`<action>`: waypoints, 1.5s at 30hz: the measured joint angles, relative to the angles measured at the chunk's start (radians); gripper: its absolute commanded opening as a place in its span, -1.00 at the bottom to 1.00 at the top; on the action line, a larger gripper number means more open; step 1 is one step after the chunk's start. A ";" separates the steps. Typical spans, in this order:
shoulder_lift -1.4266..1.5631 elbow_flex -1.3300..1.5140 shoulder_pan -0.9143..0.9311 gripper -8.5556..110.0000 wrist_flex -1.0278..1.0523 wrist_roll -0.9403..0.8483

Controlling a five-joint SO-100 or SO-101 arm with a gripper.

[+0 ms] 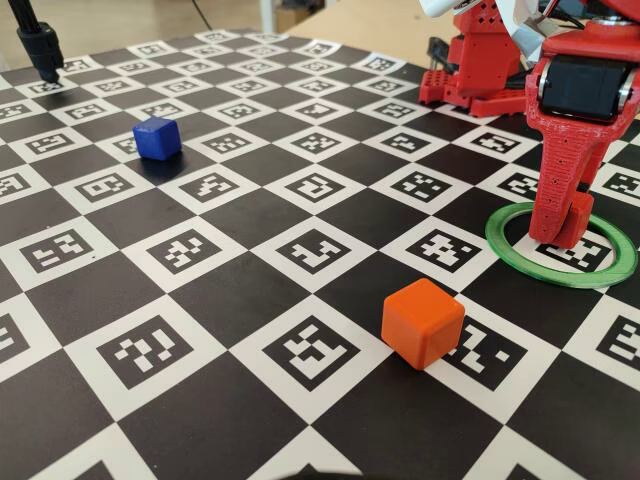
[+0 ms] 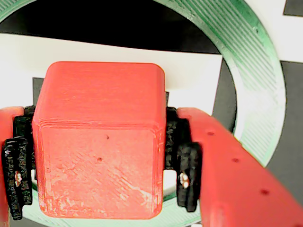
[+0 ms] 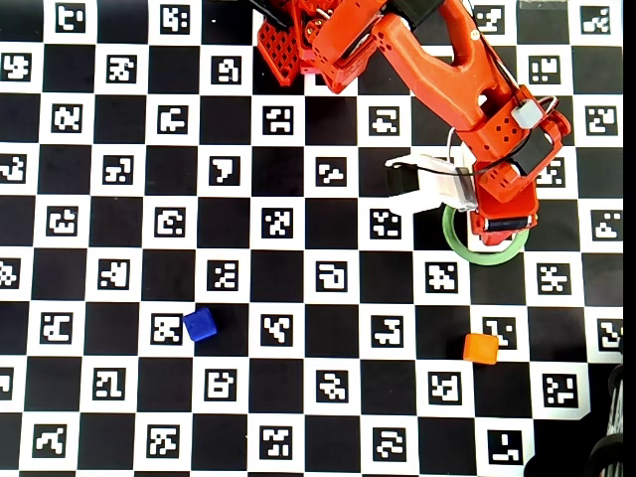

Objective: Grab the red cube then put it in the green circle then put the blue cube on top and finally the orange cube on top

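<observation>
My gripper [image 2: 100,177] is shut on the red cube [image 2: 99,142], with a black pad [image 2: 185,175] pressed against each side. Behind the cube the green circle [image 2: 255,71] curves round it, so the cube sits within the ring's outline. In the fixed view the gripper [image 1: 565,225] reaches down inside the green circle [image 1: 510,250], and the cube is hidden among the red fingers. In the overhead view the gripper [image 3: 497,227] covers part of the green circle [image 3: 449,234]. The blue cube [image 1: 157,138] [image 3: 200,324] and the orange cube [image 1: 422,322] [image 3: 481,348] rest apart on the board.
The checkerboard of marker squares [image 1: 300,250] covers the table. The arm's red base [image 1: 470,70] stands at the back right in the fixed view. A black stand [image 1: 40,45] is at the back left. A white camera mount [image 3: 427,179] sticks out from the wrist.
</observation>
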 measured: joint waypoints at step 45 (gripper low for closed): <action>0.000 0.023 0.000 -0.71 -0.046 0.031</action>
